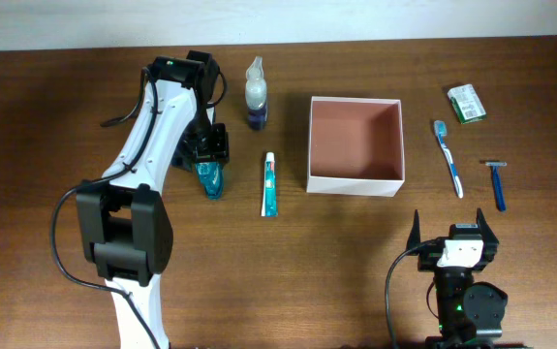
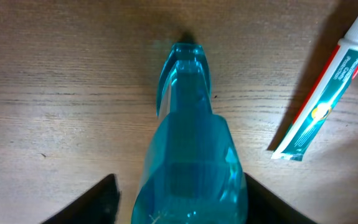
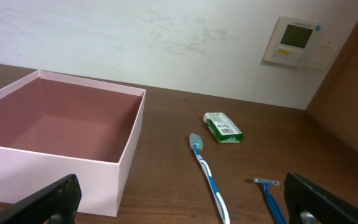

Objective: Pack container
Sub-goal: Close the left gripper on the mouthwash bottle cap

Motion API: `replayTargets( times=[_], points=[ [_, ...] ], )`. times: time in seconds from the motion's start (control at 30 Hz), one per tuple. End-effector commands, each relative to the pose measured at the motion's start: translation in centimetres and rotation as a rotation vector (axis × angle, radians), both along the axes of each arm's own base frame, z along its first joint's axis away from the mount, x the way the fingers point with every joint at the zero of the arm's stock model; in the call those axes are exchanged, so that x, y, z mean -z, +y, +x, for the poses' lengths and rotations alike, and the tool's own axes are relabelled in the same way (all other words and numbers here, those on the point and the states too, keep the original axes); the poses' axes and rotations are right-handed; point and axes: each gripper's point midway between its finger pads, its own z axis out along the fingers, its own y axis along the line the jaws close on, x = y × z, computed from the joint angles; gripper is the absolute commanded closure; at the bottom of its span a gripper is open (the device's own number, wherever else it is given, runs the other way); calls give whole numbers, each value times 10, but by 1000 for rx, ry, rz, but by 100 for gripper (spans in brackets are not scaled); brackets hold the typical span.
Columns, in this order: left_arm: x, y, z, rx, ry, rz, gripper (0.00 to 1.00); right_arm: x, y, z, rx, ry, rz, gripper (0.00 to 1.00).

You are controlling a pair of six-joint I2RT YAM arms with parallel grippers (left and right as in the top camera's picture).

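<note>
Container (image 1: 355,182) – square, lidless, white outer walls, pinkish-brown inside. It sits on the table (image 1: 55,116) a little right of centre in the overhead view. Interior is bare, floor and all four walls visible, nothing in it.

Positions by clock face from the container, overhead view:
- 9 o'clock, near: toothpaste tube (image 1: 269,184), lying flat, cap toward 12.
- 9 o'clock, beyond the tube: teal bottle (image 1: 211,180), standing upright.
- 10 o'clock: small clear spray bottle (image 1: 256,92) with a dark base.
- 2 o'clock: green packet (image 1: 466,103), lying flat.
- 3 o'clock: toothbrush (image 1: 448,157), blue and white, head toward 12.
- 3 to 4 o'clock, past the toothbrush: blue razor (image 1: 497,182), head toward 12.

Left gripper (image 2: 182,202) is over the teal bottle, with one finger on each side of its body. The left wrist view shows a sliver of wood between one finger and the bottle – jaws spread around it, not clamped.

Right gripper (image 1: 453,221) is at 5 o'clock from the container, apart from it and well above the table. Its jaws are spread wide and hold nothing; the fingers (image 3: 48,199) sit at the frame edges of the right wrist view.
</note>
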Motion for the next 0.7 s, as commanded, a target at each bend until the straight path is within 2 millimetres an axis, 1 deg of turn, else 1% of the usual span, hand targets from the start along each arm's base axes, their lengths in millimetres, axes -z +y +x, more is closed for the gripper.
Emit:
replayTargets(
  times=[0.0,0.07,0.17,0.3,0.4,0.57,0.67],
  points=[
    [-1,2,0,-4,6,5,42,2,-1,0,10,2,6,1],
    [-1,3,-1,-2,13,6,43,2,-1,0,10,3,6,1],
    [-1,3,-3,16,19,5,53,2,-1,0,10,2,6,1],
    [-1,3,-3,22,18,4,55,2,-1,0,10,3,6,1],
    [-1,3,-3,22,19,4,65,2,-1,0,10,2,6,1],
    [-3,2,-1,30,10,1,66,2,-1,0,10,2,6,1],
    [-11,1,5,49,-17,-6,67,2,-1,0,10,2,6,1]
  ],
)
